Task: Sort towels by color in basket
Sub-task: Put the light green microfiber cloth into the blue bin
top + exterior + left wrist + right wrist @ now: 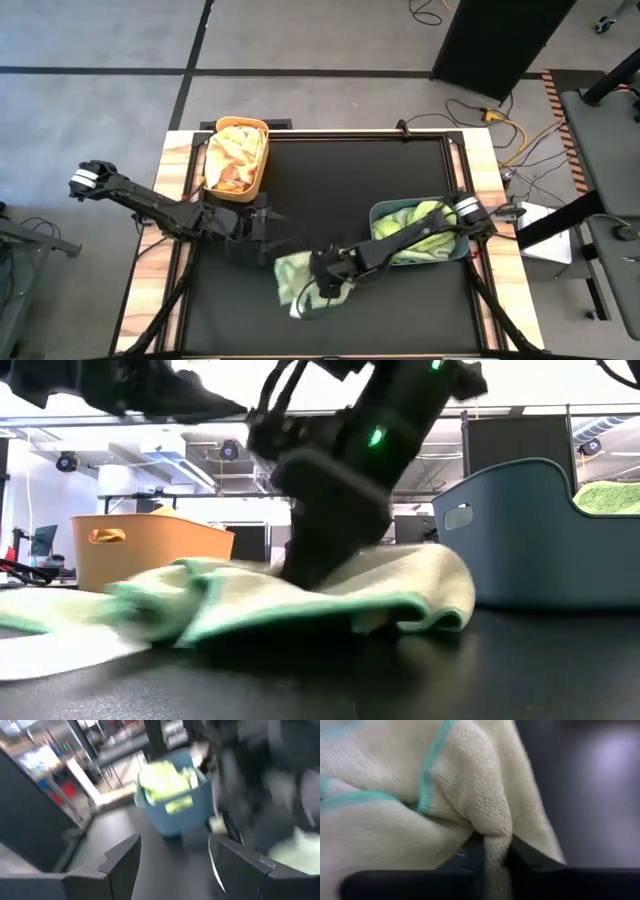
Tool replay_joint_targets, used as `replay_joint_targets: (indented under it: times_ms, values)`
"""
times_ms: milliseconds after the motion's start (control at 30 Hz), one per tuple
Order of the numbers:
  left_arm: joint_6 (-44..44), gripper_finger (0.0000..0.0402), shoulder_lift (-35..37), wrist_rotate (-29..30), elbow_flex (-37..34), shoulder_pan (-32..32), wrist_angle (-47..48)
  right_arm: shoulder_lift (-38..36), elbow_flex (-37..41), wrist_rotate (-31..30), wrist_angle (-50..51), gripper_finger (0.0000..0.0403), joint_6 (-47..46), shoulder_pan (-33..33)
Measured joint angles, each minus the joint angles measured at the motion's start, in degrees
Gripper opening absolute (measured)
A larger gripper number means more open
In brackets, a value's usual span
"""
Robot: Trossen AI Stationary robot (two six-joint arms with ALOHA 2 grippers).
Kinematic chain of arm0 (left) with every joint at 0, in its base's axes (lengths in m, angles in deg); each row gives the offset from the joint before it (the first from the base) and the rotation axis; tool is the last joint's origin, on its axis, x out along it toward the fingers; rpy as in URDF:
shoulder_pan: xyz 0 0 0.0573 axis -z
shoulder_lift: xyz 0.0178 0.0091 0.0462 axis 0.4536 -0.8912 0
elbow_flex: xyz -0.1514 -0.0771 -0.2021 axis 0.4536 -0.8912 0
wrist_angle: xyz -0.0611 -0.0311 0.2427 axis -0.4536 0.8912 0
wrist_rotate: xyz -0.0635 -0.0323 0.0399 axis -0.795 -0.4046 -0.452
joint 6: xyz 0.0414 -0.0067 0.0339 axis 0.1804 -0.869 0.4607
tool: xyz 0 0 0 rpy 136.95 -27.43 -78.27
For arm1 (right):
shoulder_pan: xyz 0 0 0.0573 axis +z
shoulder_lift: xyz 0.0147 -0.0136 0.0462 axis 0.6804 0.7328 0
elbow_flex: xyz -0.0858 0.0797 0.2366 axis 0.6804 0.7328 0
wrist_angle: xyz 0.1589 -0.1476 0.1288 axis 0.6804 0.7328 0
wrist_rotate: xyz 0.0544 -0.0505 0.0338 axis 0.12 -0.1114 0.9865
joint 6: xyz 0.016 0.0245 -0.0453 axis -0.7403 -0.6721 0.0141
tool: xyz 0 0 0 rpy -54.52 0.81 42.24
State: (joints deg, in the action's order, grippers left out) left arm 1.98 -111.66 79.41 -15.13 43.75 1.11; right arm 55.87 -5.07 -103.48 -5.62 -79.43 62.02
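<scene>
Pinched terry cloth fills the right wrist view: a fold of the pale green towel [485, 820], looped and nubby with a teal stitched hem, is squeezed between the two dark fingers [470, 855] of the right gripper [322, 272], whose jaws have closed to a narrow gap on that ridge of fabric. From above, this towel lies crumpled on the black mat [400, 310] at the front middle of the table, just beside the blue basket [455, 252], and the right arm reaches across it from the basket side. At table height the cloth [330, 595] spreads in soft rumpled folds, the dark gripper pressing down into its middle.

Two baskets stand on the mat. The blue one, smooth plastic with rounded corners and a handle cutout, holds a heap of light green towels [425, 228]; how many are in it cannot be told. The yellow-orange basket [237, 192], same rounded shape, sits at the far left corner and holds mustard and peach cloths [235, 155], bunched together so no count is possible.

Left gripper [262, 222] hovers over the mat between the two baskets, near the orange one, its jaws spread wide and holding nothing. Pale wooden edging [180, 160] frames the mat.
</scene>
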Motion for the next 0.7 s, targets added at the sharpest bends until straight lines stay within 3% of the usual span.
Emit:
replay_joint_targets:
  times_ms: [100,200,300,400,467,567,700]
  values:
    - [-3.2,0.0223,0.8,0.0,0.1,0.0,5.8,-6.5,0.0,-7.0,5.5,0.0021,0.7,1.1]
    - [-3.7,0.0223,1.2,0.1,0.0,0.0,6.1,-14.9,-0.1,-18.4,14.9,0.0020,-2.1,3.2]
    - [-3.9,0.0223,0.9,0.1,0.0,0.0,6.4,-21.6,0.2,-28.8,28.6,0.0019,-10.7,5.8]
    - [-4.1,0.0218,0.7,0.1,0.0,0.0,6.3,-28.4,0.2,-33.6,43.4,0.0019,-23.8,8.1]
    - [-4.1,0.0214,0.6,0.1,0.0,0.0,6.3,-32.5,0.6,-32.9,52.6,0.0019,-32.6,9.4]
    - [-4.2,0.0207,0.6,0.1,0.0,0.0,6.2,-37.3,3.2,-24.7,64.2,0.0018,-43.7,10.3]
    - [-4.8,0.0199,0.6,0.1,0.0,0.0,6.3,-43.3,9.6,-14.3,69.3,0.0018,-51.8,11.2]
